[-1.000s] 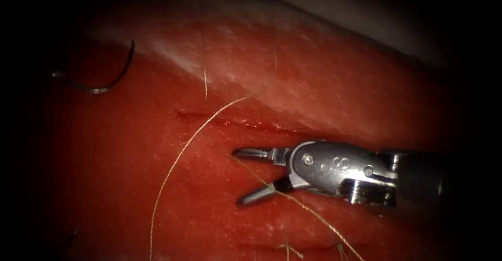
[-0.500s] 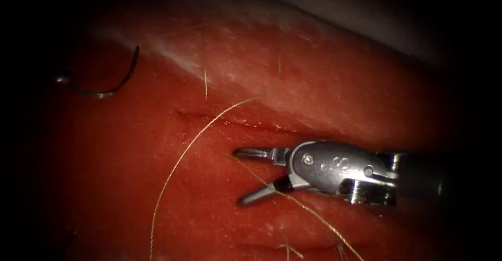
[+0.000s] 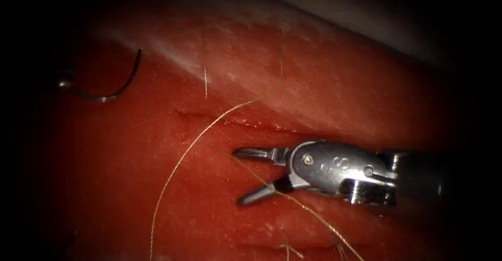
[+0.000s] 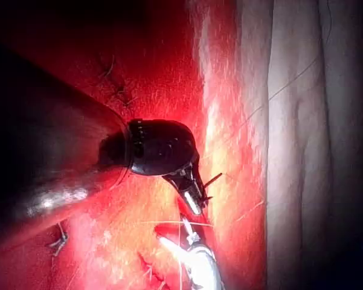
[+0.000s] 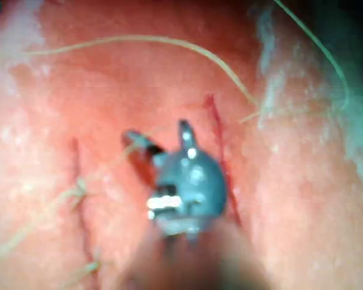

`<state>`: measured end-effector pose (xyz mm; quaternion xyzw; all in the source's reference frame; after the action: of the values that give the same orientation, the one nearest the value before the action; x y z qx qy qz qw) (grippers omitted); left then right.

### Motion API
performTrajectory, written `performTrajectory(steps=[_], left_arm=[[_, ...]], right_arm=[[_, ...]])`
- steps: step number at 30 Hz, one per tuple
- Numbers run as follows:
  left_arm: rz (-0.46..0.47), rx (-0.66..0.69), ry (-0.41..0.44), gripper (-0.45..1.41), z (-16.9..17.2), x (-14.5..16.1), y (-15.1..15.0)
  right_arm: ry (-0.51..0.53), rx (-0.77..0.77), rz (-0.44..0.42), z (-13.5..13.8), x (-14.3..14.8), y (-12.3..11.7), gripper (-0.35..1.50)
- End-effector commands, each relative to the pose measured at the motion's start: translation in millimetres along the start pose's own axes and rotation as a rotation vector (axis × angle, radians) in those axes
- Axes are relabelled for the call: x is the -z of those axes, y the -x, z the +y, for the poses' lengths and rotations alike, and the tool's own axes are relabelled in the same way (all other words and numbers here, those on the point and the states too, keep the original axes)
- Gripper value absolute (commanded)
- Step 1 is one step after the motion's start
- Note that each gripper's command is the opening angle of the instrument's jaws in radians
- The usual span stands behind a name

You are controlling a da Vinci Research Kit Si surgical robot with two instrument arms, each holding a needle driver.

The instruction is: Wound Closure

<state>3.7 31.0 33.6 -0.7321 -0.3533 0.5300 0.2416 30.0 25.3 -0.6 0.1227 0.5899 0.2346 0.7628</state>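
Observation:
The right tool lies over the tissue just below the cut, jaws open and holding nothing. A strand of thread runs between them without being gripped. Another length of thread arcs from the cut's upper edge down to the lower left. The dark curved needle hangs free of the tissue far to the left of the cut. Its left end sits in the left tool, which is dim there. The left tool's jaws appear shut on the needle. The open right tool hovers beside the cut.
Knotted stitches sit on the tissue below the right tool. A second stitched line with knots runs parallel to the cut. The pale edge of the tissue runs along the back. The right tool's jaws lie far from the left tool's.
The needle in the left tool has shifted slightly right and down. The thread arc has moved a little with it. The right tool has stayed still with its jaws open.

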Motion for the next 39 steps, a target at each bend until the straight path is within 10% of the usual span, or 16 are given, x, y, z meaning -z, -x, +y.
performTrajectory(steps=[1, 15, 22, 33, 36, 38, 39], left_arm=[[0.001, 0.002, 0.001, -0.35, -0.3, -0.3, 0.7], [0.001, 0.003, 0.003, -0.35, -0.2, -0.2, 0.6], [0.001, 0.003, 0.003, -0.35, -0.2, -0.2, 0.6], [0.001, 0.004, 0.003, -0.35, -0.2, -0.2, 0.6], [0.001, 0.003, 0.003, -0.35, -0.2, -0.2, 0.6], [0.001, 0.003, 0.003, -0.35, -0.2, -0.2, 0.6], [0.001, 0.003, 0.003, -0.35, -0.2, -0.2, 0.6]], right_arm=[[-0.002, 0.051, -0.018, 0.2, -1.1, 0.0, 1.37], [0.007, 0.116, -0.020, -0.5, -3.3, -0.2, 1.29], [0.187, 0.142, -0.045, 1.3, -4.0, 2.3, 1.47], [0.121, 0.086, -0.005, 0.8, -4.7, 2.3, 1.07], [0.117, 0.081, -0.004, 0.9, -5.0, 2.3, 0.66], [0.111, 0.084, -0.003, 1.0, -5.0, 2.7, -0.35], [0.109, 0.069, -0.015, 1.2, -5.1, 3.1, -0.35]])
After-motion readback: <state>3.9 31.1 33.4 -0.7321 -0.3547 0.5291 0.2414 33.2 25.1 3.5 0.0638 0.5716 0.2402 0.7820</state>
